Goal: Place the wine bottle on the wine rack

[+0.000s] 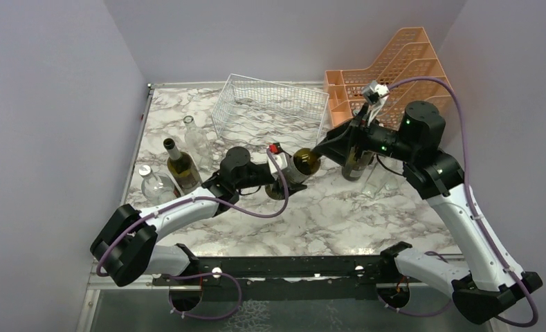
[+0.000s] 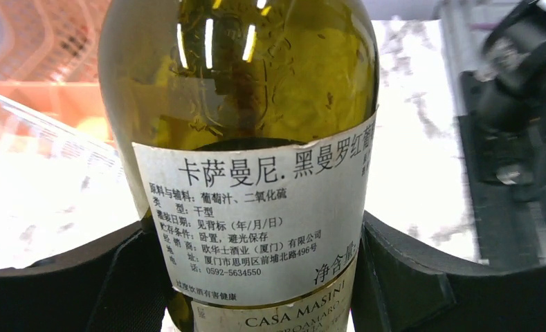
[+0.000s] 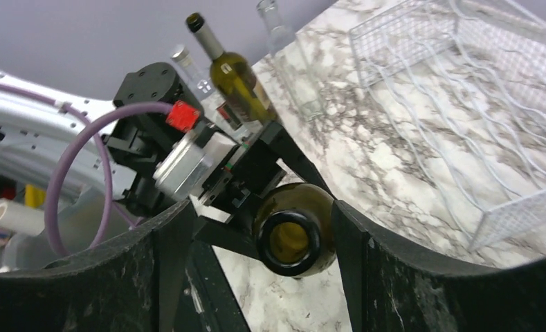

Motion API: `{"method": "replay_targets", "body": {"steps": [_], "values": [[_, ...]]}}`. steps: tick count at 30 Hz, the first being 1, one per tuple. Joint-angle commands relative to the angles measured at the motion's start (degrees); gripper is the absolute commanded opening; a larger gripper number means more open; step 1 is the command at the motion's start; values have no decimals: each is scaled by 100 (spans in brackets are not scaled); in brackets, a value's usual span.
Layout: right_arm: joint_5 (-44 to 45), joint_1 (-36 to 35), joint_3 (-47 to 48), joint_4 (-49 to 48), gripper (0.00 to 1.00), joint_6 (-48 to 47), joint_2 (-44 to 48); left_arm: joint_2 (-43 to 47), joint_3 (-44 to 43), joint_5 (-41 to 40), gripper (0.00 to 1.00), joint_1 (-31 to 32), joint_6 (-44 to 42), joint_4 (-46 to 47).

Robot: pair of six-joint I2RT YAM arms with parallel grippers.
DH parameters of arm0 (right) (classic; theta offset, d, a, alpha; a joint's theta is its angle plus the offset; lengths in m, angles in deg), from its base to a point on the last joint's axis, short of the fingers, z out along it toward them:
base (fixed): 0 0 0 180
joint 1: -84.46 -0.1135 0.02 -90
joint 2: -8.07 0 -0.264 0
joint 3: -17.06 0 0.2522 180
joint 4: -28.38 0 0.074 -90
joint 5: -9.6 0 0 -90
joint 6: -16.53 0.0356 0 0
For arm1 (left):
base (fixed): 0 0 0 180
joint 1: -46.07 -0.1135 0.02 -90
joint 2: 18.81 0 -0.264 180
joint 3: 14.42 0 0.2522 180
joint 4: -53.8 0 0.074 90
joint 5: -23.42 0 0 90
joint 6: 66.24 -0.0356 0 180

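Observation:
The olive-green wine bottle [image 1: 306,162] with a white label is held roughly upright above the table. My left gripper [image 1: 293,174] is shut on its labelled body, which fills the left wrist view [image 2: 256,104] between both pads. My right gripper [image 1: 329,147] is open with the bottle's neck between its fingers. In the right wrist view the bottle mouth [image 3: 290,238] sits close to the right finger [image 3: 349,259], with a gap to the left finger [image 3: 173,266]. The white wire wine rack [image 1: 270,104] stands behind, also seen in the right wrist view [image 3: 463,104].
An orange tiered file tray [image 1: 387,76] stands at the back right. A green bottle [image 1: 180,166] and two clear bottles [image 1: 197,142] [image 1: 149,183] stand at the left. A dark bottle [image 1: 356,164] and a clear glass item [image 1: 377,181] stand under my right arm.

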Motion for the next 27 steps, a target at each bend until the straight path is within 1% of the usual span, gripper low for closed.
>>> {"method": "replay_targets", "body": {"steps": [1, 3, 5, 6, 8, 10, 12, 13, 16, 19, 23, 27], "values": [[1235, -32, 600, 1038, 75, 36, 65, 112, -644, -536, 0, -14, -2008, 266], [1319, -29, 833, 1353, 75, -70, 25, 90, -754, -535, 0, -17, -2831, 197], [1256, -32, 1014, 1601, 75, -223, 19, 62, -864, -324, 0, -17, -3978, 6], [1154, -32, 1075, 1697, 75, -340, 23, 54, -945, -155, 0, -20, -4465, -109], [803, -29, 1145, 1893, 76, -619, 34, -58, -1282, -153, 0, -18, -5270, -449], [641, -32, 1198, 2086, 76, -758, 19, -247, -1849, -261, 0, -18, -5960, -1144], [676, -31, 1189, 2226, 76, -804, -5, -460, -2461, -420, 0, -19, -6842, -2350], [731, -32, 1149, 2268, 77, -825, -11, -537, -2679, -506, 0, -22, -7129, -2573], [1006, -32, 1037, 2391, 77, -887, -49, -615, -2868, -652, 0, -20, -7918, -2680], [1350, -32, 948, 2494, 77, -928, -76, -695, -3111, -790, 0, -18, -8491, -2978], [1531, -26, 772, 2595, 77, -1003, -79, -742, -3337, -854, 0, -21, -9070, -3257], [1491, -32, 513, 2626, 75, -1068, -126, -790, -3473, -803, 0, -21, -9363, -3460]]}}
